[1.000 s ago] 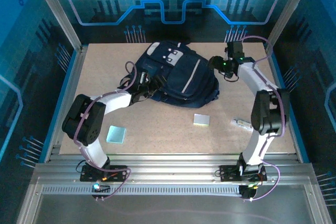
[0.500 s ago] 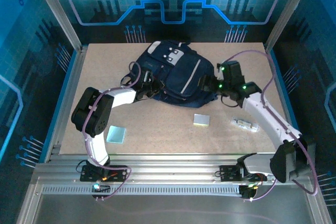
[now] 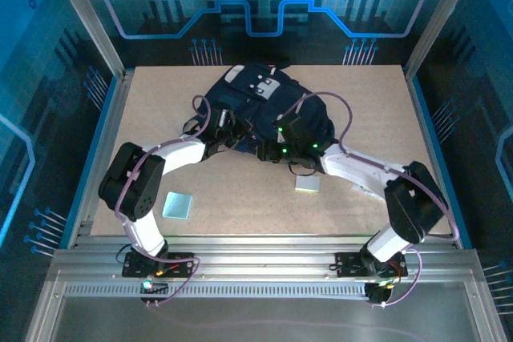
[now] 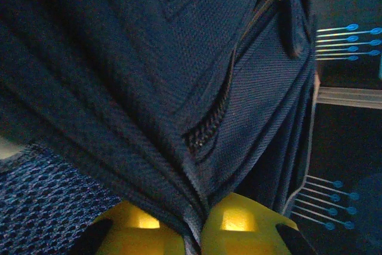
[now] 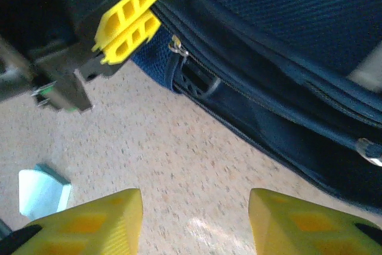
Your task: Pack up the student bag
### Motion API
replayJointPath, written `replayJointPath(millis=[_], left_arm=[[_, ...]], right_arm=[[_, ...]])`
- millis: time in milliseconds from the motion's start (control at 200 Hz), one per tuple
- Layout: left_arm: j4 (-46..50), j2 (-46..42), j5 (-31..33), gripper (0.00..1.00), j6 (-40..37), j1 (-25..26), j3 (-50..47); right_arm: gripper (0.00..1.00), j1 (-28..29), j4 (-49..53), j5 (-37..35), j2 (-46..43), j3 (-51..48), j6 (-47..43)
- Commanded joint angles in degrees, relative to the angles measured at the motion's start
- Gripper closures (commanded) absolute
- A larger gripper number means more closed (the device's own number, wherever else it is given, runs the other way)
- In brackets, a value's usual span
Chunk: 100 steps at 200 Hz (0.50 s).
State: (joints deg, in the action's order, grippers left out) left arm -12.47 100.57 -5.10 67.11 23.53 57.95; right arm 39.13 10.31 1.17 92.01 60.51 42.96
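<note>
With the student bag (image 3: 260,106) lying far-centre on the table (image 3: 240,214), the left gripper (image 4: 194,231) pinches a fold of its fabric and the right gripper (image 5: 194,201) hovers spread at its near edge, so a hard pull could slip that thin fold free.

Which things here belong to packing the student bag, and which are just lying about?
In the job: student bag; left gripper, jaws pinching its fabric; right gripper, open beside it.
Lying about: blue square; pale green square; both untouched, perhaps for packing.
</note>
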Motion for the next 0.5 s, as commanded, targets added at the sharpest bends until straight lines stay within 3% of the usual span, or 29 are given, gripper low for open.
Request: replayJointPath(millis=[0, 335, 495], left_arm=[[-4.3, -5.2, 1.3, 1.00, 3.7, 0.7, -0.3], [-10.8, -5.0, -3.4, 1.00, 9.7, 1.4, -4.6], [-9.7, -5.7, -5.0, 1.00, 7.6, 1.5, -6.4]], right_arm=[[0.52, 1.4, -7.0, -3.8, 4.5, 2.9, 4.0], [0.51, 2.9, -5.8, -22.4, 15.0, 12.1, -1.1], [0.51, 1.1, -5.0, -24.6, 14.3, 14.8, -6.2]])
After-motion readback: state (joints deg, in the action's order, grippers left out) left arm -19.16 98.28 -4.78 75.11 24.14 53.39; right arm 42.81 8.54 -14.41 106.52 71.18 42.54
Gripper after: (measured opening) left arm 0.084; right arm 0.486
